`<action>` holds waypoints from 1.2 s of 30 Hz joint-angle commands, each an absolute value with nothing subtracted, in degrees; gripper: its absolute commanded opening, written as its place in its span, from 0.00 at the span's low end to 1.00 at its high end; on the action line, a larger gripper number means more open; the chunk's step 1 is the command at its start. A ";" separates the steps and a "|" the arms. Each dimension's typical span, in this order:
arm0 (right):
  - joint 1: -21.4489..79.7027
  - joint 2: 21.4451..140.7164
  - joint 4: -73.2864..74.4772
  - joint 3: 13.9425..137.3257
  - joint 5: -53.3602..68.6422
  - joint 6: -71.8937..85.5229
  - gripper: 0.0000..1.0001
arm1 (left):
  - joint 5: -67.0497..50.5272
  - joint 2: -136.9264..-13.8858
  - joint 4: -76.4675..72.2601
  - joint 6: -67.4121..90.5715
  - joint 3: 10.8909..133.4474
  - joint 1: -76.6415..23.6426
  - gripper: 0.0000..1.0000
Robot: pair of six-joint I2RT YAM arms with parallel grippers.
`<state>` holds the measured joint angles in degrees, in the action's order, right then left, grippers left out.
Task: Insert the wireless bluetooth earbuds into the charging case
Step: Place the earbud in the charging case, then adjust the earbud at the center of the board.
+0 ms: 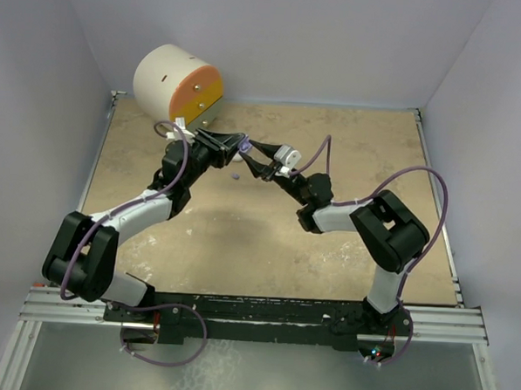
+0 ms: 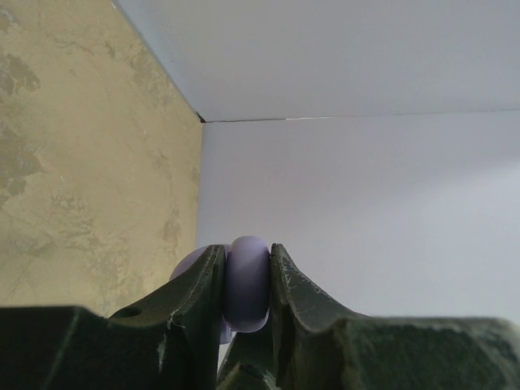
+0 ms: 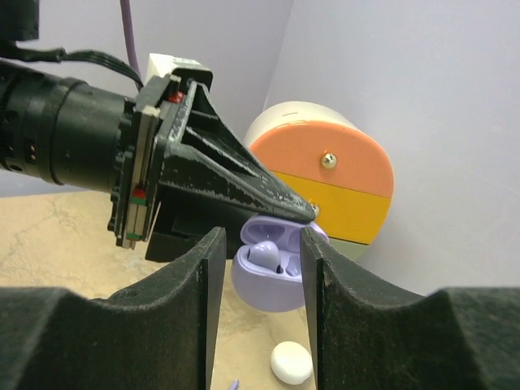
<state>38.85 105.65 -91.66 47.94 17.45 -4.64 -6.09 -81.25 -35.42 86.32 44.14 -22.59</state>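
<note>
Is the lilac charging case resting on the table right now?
No, the left gripper holds the open charging case clamped in the air, clear of the table.

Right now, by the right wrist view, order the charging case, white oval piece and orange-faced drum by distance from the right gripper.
1. charging case: just ahead, open.
2. white oval piece: below, on the table.
3. orange-faced drum: farthest back.

Glossy plastic charging case (image 3: pixel 264 290); matt table (image 1: pixel 284 240).
</note>
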 commanded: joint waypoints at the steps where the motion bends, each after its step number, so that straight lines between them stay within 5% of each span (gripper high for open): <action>1: 38.71 100.58 -110.03 46.65 17.17 -3.99 0.45 | -5.46 -82.71 -41.14 87.68 42.88 -22.80 0.00; 11: 38.65 92.98 -104.92 41.41 9.58 -4.31 0.47 | -5.32 -83.84 -42.45 88.02 42.33 -22.75 0.00; 18: 38.59 88.29 -73.23 49.97 -3.08 -1.58 0.48 | -7.64 -80.86 -42.82 89.29 39.50 -15.59 0.00; 24: 38.67 97.75 -39.16 69.02 0.09 -0.25 0.47 | -9.23 -76.97 -41.99 90.17 36.94 -9.09 0.00; 36: 38.85 111.44 -29.27 78.54 7.43 5.81 0.54 | -10.68 -69.82 -41.40 91.57 29.97 -7.21 0.00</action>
<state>38.72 110.91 -33.04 73.67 3.68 3.38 -9.23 -72.75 -39.31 90.54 31.05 -8.12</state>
